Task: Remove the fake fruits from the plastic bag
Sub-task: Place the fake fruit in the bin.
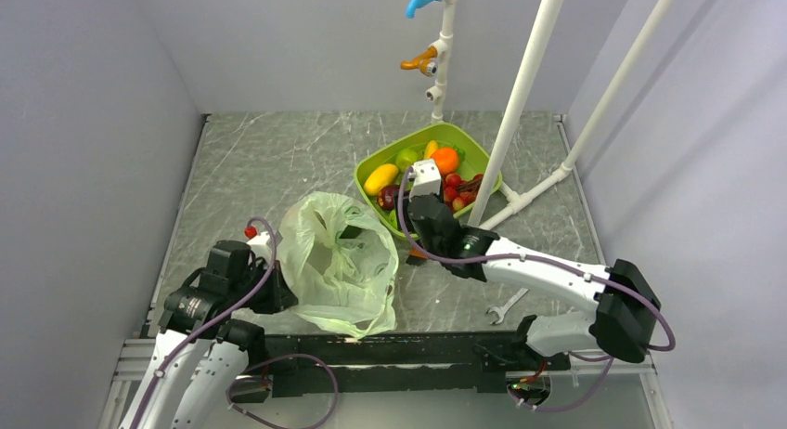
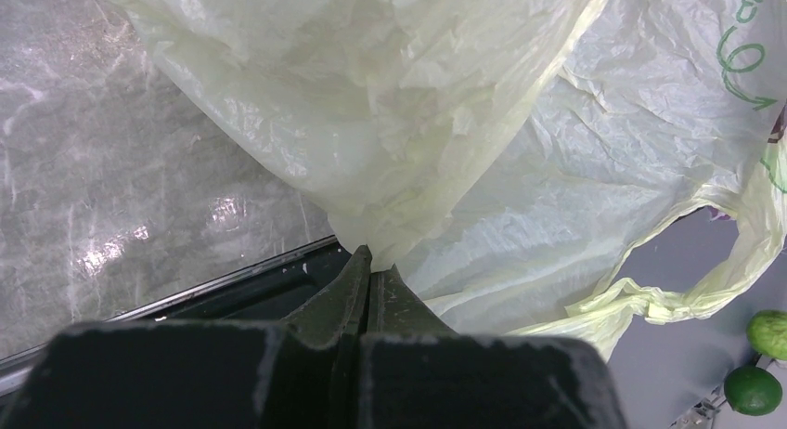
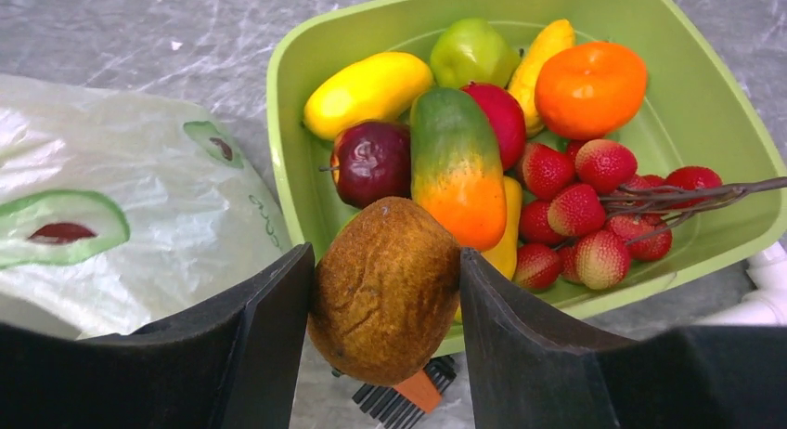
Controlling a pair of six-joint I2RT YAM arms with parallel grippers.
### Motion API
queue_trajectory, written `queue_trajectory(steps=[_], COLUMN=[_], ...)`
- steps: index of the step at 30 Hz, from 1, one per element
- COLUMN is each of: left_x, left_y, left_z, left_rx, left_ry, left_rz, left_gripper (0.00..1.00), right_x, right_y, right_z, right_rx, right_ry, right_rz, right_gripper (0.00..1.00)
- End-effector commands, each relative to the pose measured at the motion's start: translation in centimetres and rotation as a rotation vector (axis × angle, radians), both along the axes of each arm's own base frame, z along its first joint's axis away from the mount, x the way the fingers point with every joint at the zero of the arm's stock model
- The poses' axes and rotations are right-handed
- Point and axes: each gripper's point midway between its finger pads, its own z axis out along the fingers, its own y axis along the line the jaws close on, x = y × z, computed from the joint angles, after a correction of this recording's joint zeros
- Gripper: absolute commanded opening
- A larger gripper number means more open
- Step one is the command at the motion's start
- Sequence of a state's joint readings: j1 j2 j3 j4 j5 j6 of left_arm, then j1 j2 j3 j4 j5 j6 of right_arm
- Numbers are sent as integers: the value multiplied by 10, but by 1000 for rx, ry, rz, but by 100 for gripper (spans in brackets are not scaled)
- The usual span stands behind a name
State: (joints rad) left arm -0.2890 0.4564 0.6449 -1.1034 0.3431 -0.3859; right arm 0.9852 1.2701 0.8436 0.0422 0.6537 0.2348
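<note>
1. The left end effector (image 2: 371, 262) is closed, with its jaws pinched flat on a fold of the plastic bag (image 1: 339, 262). The bag lies crumpled on the desk (image 1: 269, 160) just in front of the left arm, and its opening appears to face up and toward the right arm.
2. The right end effector (image 3: 382, 255) is gripping a brown fruit (image 3: 385, 294), one finger pressed against each side.
3. The brown fruit is oval, and its long axis runs along the fingers, so the hold is across its narrower width. Its lower end hangs free below the fingertips.
4. The green tray (image 3: 715, 85) lies directly ahead of the right end effector. In the wrist view the brown fruit sits at the tray's near rim, while the bag lies off to the left.
5. The tray is crowded. A green-orange piece (image 3: 455, 169) lies nearest the held fruit, a dark red apple (image 3: 371, 160) sits beside that piece, and the red berries (image 3: 575, 206) fill the right side.
6. The right arm is the nearer one to the tray, so the likely next move is a short reach forward past the rim, then a release. The open room looks to be on the tray's right and far side.
7. Whether any fruit remains inside the bag cannot be told from these views.
</note>
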Motion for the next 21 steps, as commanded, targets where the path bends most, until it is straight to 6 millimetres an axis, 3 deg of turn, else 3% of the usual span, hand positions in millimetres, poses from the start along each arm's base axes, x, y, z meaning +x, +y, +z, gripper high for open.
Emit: queue_trajectory(steps=[1, 9, 13, 21], left_x=[6, 7, 8, 8], left_y=[-3, -2, -2, -2], left_z=[8, 9, 9, 8], left_rx=[-22, -25, -24, -28], left_ry=[-58, -62, -63, -53], left_rz=[-7, -5, 3, 2], left_gripper=[0, 0, 0, 0], right_x=[17, 60, 72, 94], right_y=[-16, -44, -58, -67], right_z=[8, -6, -16, -39], right_rx=[-51, -204, -281, -334], right_ry=[29, 66, 91, 134], right_rz=[-112, -258, -322, -354], right_gripper=[0, 0, 0, 3])
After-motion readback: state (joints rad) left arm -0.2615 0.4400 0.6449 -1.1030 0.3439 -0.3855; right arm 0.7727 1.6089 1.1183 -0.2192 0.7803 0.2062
